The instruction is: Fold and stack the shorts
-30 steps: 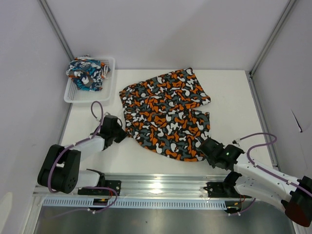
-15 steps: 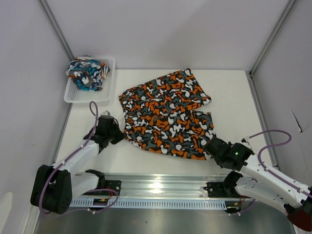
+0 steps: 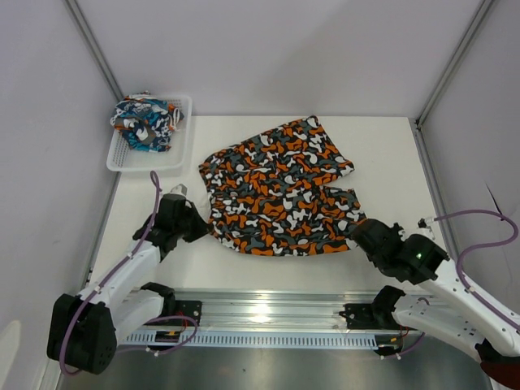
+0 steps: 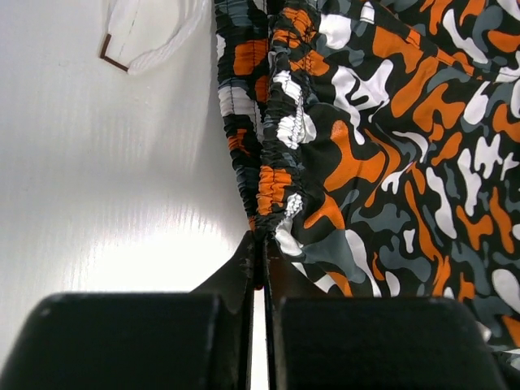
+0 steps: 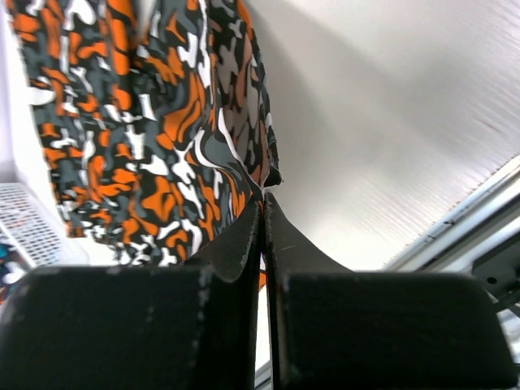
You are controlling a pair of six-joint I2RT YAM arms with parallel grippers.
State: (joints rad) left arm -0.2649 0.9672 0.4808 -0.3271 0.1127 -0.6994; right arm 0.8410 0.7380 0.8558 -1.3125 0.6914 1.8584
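Orange, black, grey and white camouflage shorts (image 3: 280, 188) lie spread on the white table, mid-view. My left gripper (image 3: 201, 226) is shut on their waistband corner (image 4: 272, 203) at the left near edge. At the right near corner my right gripper (image 3: 358, 234) is shut on the leg hem (image 5: 258, 175). Both pairs of jaws press flat together with fabric pinched at the tips. A second pair of shorts (image 3: 145, 122), blue-teal, orange and white, sits bunched in the white basket (image 3: 185, 138) at the back left.
Grey side walls and metal posts enclose the table. An aluminium rail (image 3: 268, 309) runs along the near edge between the arm bases. Purple cables loop off both arms. A white drawstring end (image 4: 150, 36) lies beside the waistband.
Both grippers have drawn apart with the camouflage shorts held: the right one moved right and away, the left one shifted slightly. The near edge of the shorts is now stretched straighter.
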